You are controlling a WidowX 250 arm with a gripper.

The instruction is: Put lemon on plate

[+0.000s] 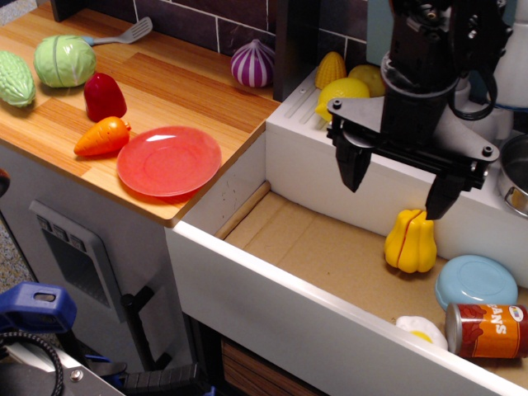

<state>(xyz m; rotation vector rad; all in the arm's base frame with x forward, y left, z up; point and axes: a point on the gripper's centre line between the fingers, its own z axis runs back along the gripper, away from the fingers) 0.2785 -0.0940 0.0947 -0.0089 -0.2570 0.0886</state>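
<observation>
The lemon (341, 90), smooth and bright yellow, lies on the white ledge behind the sink, beside a ribbed yellow cone (332, 67) and a duller yellow-orange fruit (370, 77). The red-pink plate (169, 161) sits on the wooden counter at the left, with nothing on it. My gripper (396, 200) is open and holds nothing. It hangs over the sink basin, just right of and in front of the lemon. Its left finger (355, 169) is close to the ledge's front face.
In the sink (322, 247) lie a yellow pepper (410, 241), a light-blue dish (476, 280), a can (488, 330) and an egg (421, 330). On the counter are a carrot (101, 137), a red pepper (104, 96), a cabbage (64, 60) and a purple onion (252, 64). A metal pot (516, 177) stands at the right.
</observation>
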